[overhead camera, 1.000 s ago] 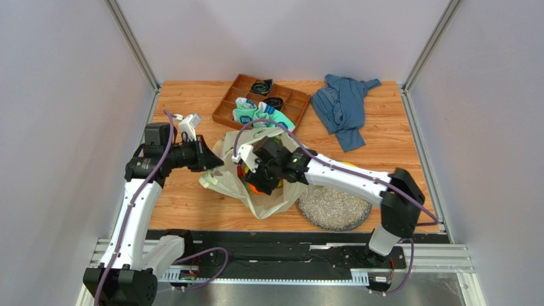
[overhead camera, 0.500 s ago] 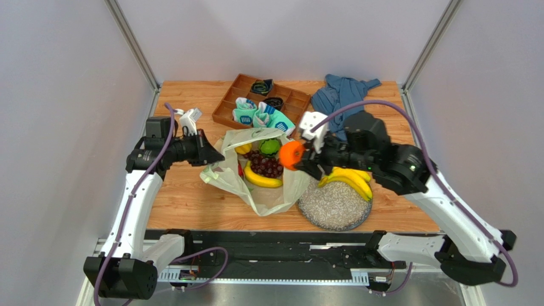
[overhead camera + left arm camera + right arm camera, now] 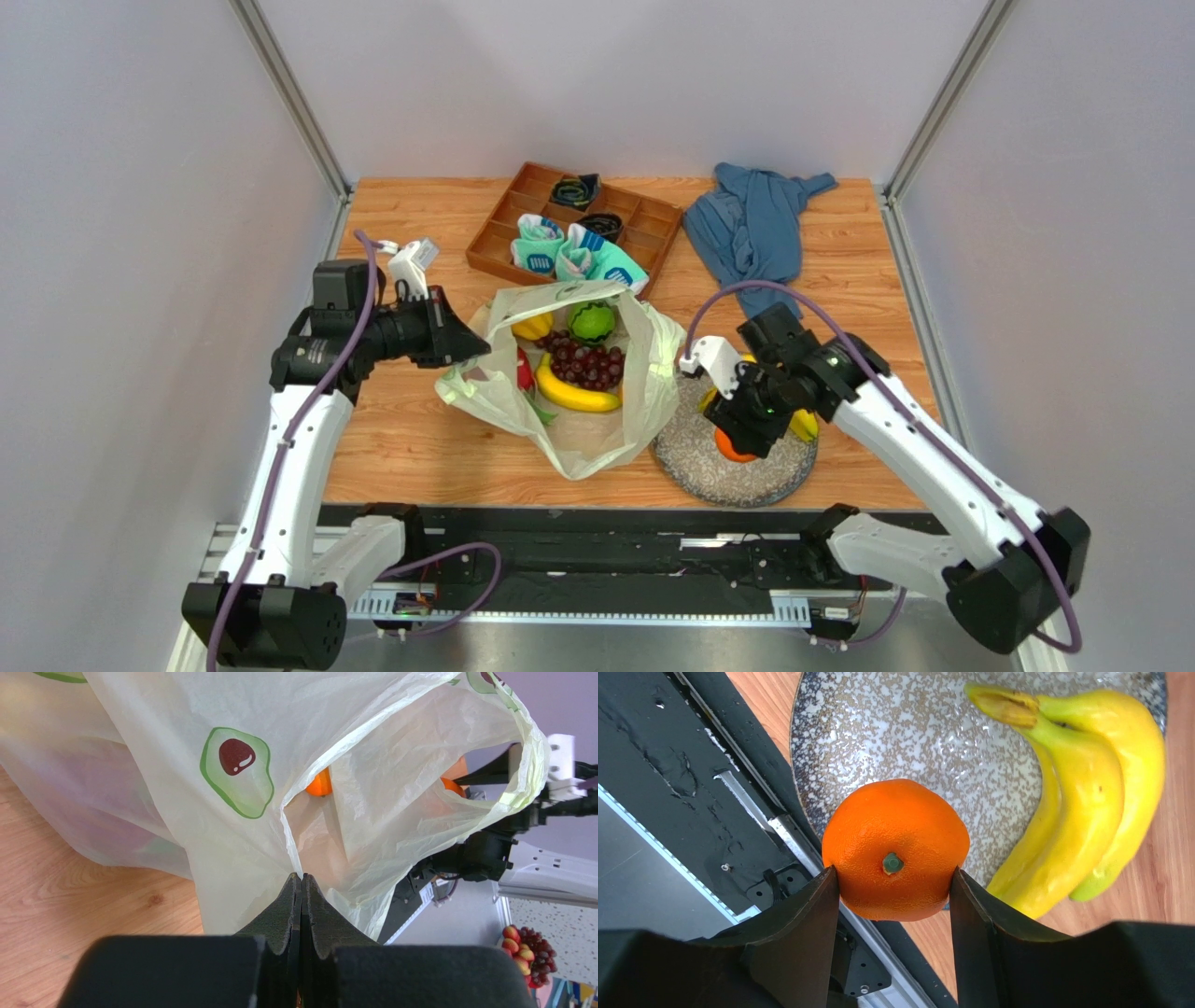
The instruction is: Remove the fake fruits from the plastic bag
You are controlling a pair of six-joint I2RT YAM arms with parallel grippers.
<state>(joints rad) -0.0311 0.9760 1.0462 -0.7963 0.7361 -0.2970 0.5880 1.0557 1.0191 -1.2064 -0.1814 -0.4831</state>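
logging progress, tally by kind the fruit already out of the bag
orange: 1, held in the right pincer
banana bunch: 1, on the plate
total out of the bag: 2

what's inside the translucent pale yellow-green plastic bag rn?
In the open plastic bag: purple grapes, a yellow banana, a round green fruit, a red-pink piece and an orange-yellow piece. Anything beneath them or under the folds is hidden.
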